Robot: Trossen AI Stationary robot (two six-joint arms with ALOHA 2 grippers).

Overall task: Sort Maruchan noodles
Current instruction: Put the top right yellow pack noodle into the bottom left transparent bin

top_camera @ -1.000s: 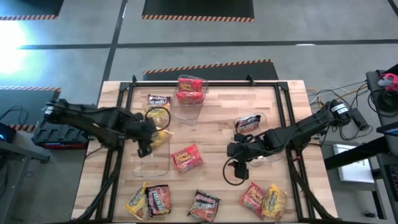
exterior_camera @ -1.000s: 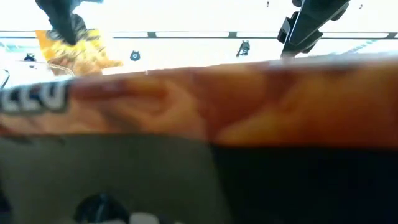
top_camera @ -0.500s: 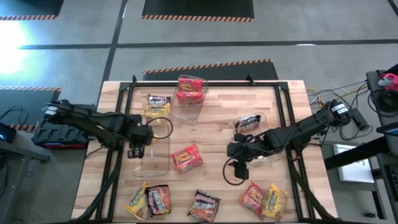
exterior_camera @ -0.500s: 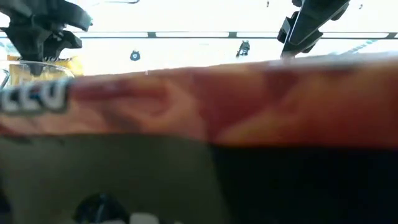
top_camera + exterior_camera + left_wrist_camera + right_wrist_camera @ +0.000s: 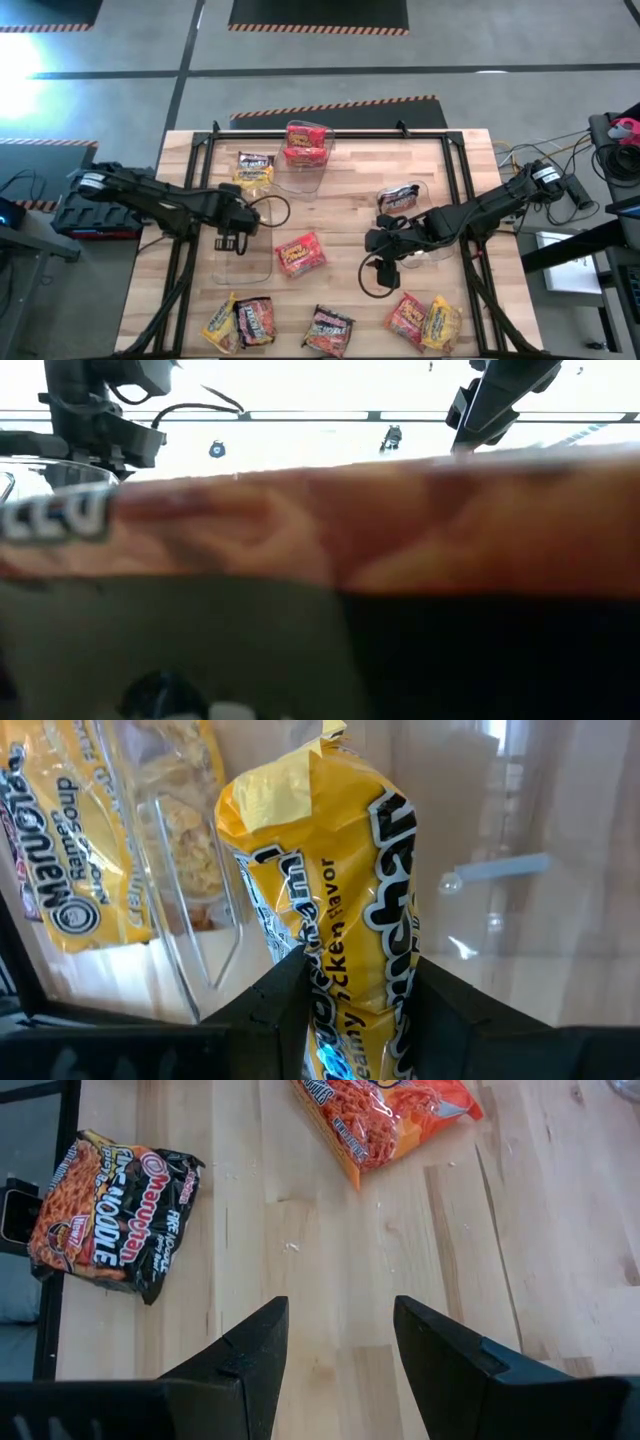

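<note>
My left gripper [image 5: 230,238] stands over the clear bin [image 5: 250,262] on the table's left and is shut on a yellow Maruchan packet [image 5: 320,860]. In the high view the gripper hides that packet. My right gripper [image 5: 387,254] hovers open over bare wood right of centre [image 5: 340,1350]. Loose packets lie flat on the table: a red one [image 5: 300,253] at the centre and several red, yellow and dark ones along the near edge [image 5: 328,329]. A dark packet [image 5: 115,1210] and a red one [image 5: 385,1115] show in the right wrist view. My left gripper pinches the yellow packet between its two fingers [image 5: 270,1010], which press on the packet's two flat faces [image 5: 350,975]. The fingers come from above, pointing down. The packet hangs on edge below them, beside the bin's clear wall [image 5: 190,960]. What its lower end rests on does not show.
A clear bin at the far centre [image 5: 318,170] holds red packets, and one on the right [image 5: 425,190] holds a dark packet. A yellow and a dark packet [image 5: 252,170] lie by the left bin's far end. A packet close to the lens [image 5: 380,520] blocks most of the low view.
My left gripper, holding the yellow packet throughout, swung toward the table's left and came back toward the right over the left bin, turning to point down. The packet, which stuck out beside the gripper a second ago, has gone down out of sight beneath it.
</note>
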